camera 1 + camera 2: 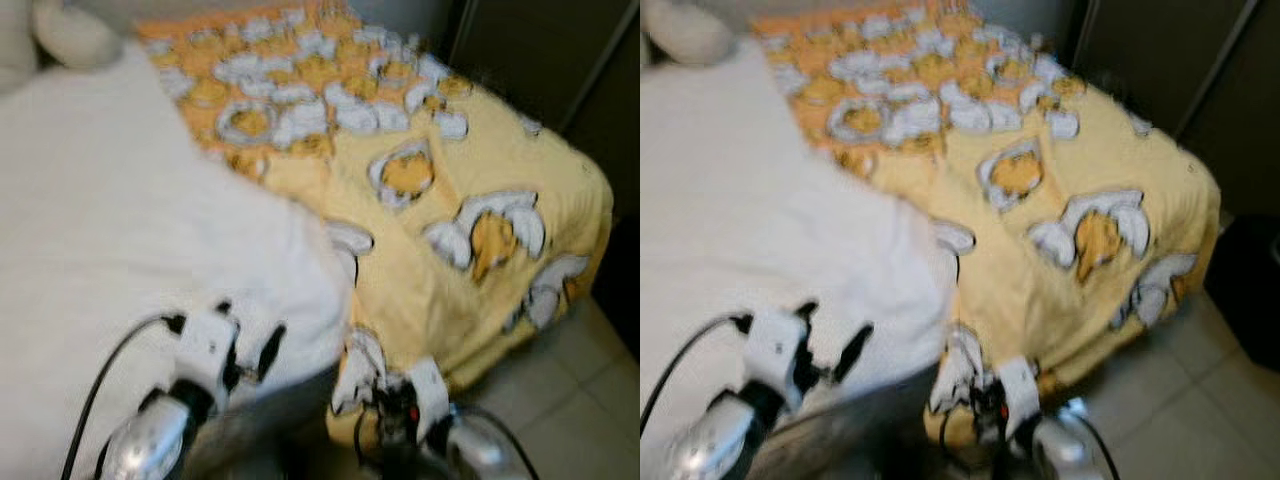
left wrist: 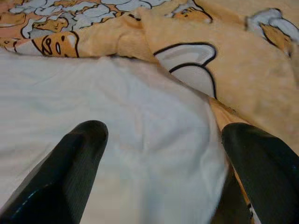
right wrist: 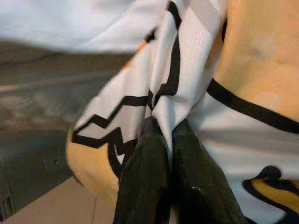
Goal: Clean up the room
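A yellow blanket (image 1: pixel 440 200) printed with white and orange cartoon figures lies spread over the right part of a bed, hanging off its corner. Beside it the white sheet (image 1: pixel 110 220) covers the bed's left part. My left gripper (image 1: pixel 250 345) hovers open just above the white sheet near its edge; its two black fingers (image 2: pixel 77 158) stand wide apart over the sheet (image 2: pixel 140 140). My right gripper (image 3: pixel 161 135) is shut on a fold of the blanket (image 3: pixel 187 60) at the bed's near corner, low in the head views (image 1: pixel 385 395).
A pale plush toy lies at the head of the bed, far left. Dark cabinet doors (image 1: pixel 540 60) stand behind the bed on the right. Pale floor tiles (image 1: pixel 570 400) run along the bed's right side. The bed's grey side panel (image 3: pixel 42 88) is beside the blanket.
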